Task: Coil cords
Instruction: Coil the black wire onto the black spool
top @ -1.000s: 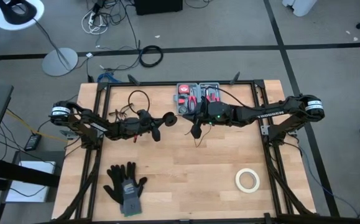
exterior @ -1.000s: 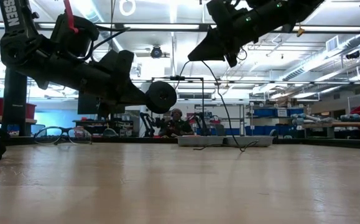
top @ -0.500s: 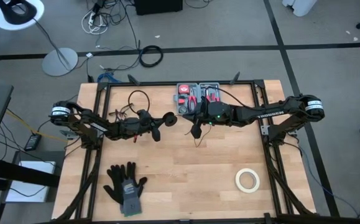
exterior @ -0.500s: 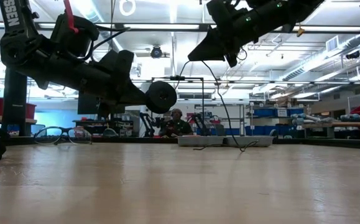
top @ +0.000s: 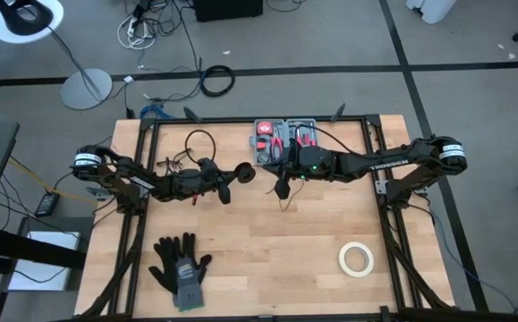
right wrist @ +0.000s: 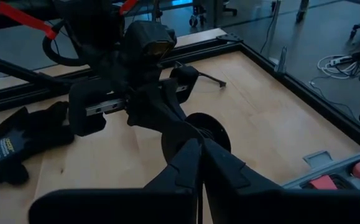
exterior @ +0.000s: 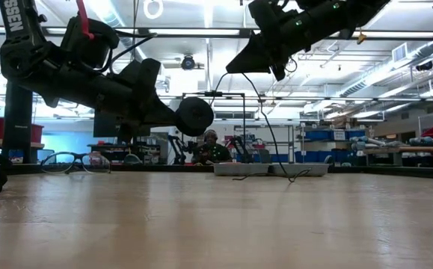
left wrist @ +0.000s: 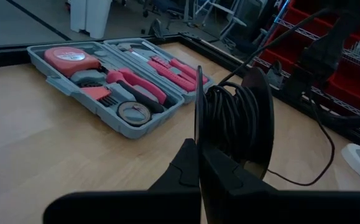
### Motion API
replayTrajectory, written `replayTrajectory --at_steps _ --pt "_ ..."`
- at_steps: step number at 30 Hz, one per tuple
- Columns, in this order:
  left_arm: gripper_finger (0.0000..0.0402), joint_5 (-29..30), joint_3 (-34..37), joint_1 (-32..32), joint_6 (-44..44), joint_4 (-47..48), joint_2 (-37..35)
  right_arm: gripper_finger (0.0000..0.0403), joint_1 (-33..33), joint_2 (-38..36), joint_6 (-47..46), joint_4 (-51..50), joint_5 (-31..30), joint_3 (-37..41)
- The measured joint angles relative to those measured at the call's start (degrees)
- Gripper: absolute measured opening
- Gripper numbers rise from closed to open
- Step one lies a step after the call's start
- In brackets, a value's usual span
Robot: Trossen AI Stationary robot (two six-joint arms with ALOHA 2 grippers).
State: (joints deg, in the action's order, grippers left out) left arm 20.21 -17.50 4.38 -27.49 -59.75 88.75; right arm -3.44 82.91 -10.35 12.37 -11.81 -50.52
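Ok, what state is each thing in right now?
left end effector: shut on the reel, held off the table.
right end effector: shut on the cord, raised.
cord: partly wound on the reel, rest trailing to the table.
tool case: open.
tape roll: lying flat.
gloves: lying on the table.

A wooden bench (top: 267,241) carries a grey tool case (top: 284,140) at its far edge, lying open with red-handled tools in it. In the left wrist view the case (left wrist: 114,81) shows a red tape measure and pliers in moulded slots. A white tape roll (top: 355,258) lies flat near the right front corner. A pair of black and grey gloves (top: 180,266) rests near the left front corner. Eyeglasses (exterior: 74,161) sit on the bench at the left in the low view. A person (exterior: 212,149) sits in the room behind.
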Motion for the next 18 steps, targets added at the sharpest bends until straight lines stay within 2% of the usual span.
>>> replayTrajectory --at_steps 18 --pt "0.0000 -0.44 0.00 -0.04 0.04 -0.02 0.01 0.0020 0.00 0.00 0.00 0.02 0.00 0.00"
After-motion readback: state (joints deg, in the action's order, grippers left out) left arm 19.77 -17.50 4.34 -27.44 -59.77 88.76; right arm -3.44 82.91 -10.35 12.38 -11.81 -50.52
